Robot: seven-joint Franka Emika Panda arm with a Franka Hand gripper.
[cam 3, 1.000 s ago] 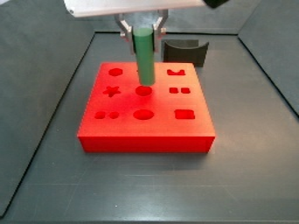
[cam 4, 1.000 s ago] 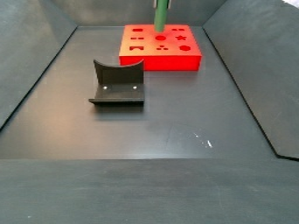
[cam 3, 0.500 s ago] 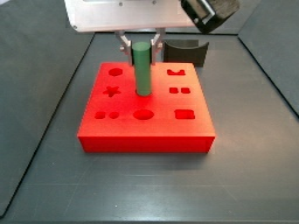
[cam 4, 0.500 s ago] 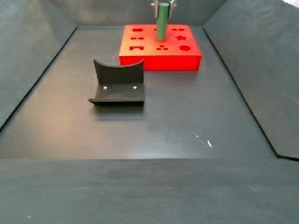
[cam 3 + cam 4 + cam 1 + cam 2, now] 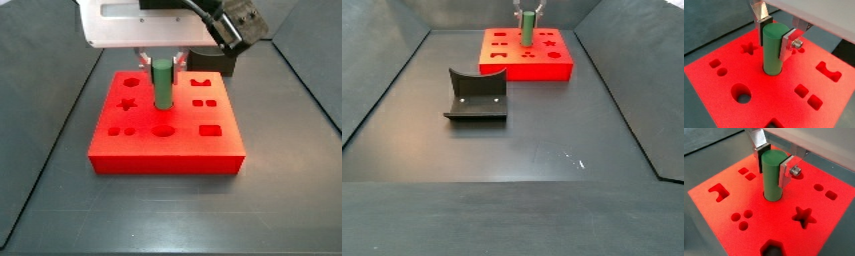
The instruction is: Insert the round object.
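The green round peg (image 5: pixel 773 47) stands upright with its lower end in a round hole near the middle of the red block (image 5: pixel 724 82). It shows in both wrist views (image 5: pixel 773 174) and both side views (image 5: pixel 162 84) (image 5: pixel 529 29). My gripper (image 5: pixel 777 33) is shut on the peg's upper part, the silver fingers (image 5: pixel 785 170) pressing on both sides. In a side view the gripper (image 5: pixel 162 62) hangs right over the red block (image 5: pixel 167 140).
The red block (image 5: pixel 525 68) has several other shaped holes: star, squares, round, small dots. A dark grey curved holder (image 5: pixel 476 96) stands on the floor apart from the block, also behind it in a side view (image 5: pixel 214 58). Dark walls ring the floor.
The gripper has moved down with the peg. The peg's lower end has sunk further into the round hole, so less of it shows above the block.
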